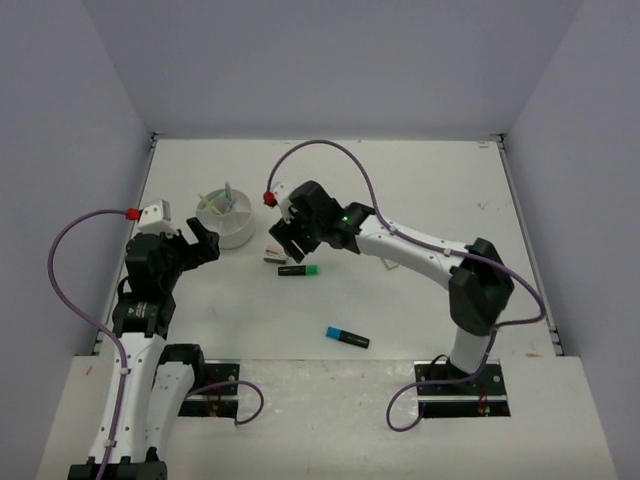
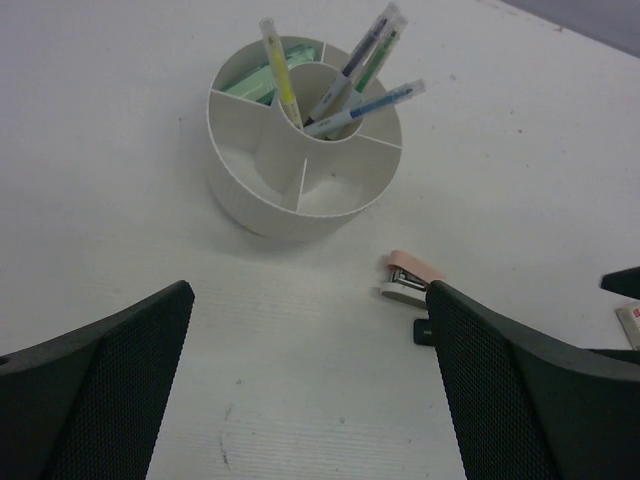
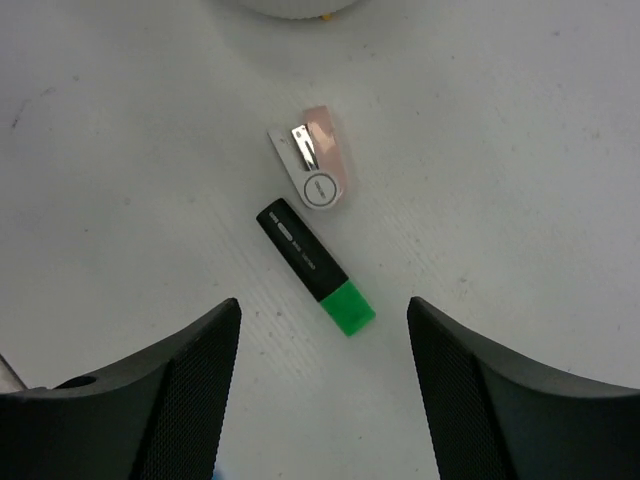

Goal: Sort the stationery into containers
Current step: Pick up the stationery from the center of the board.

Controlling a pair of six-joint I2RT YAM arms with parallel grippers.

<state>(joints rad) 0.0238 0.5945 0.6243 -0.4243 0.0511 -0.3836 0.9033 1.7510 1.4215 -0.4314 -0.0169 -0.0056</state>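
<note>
Left fingers [image 2: 90,390] spread wide, right fingers [image 3: 150,400] spread wide, both angled downward

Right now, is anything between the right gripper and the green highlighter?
Nothing visible. The right gripper hangs open above the green highlighter. A pink stapler lies just past its black end, towards the cup, not over it.

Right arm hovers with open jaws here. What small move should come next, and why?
Probably lower the right gripper onto the black highlighter with the green end: it lies below the open fingers, loose on the table beside the small pink-and-white stapler, outside the round white divided cup.
</note>
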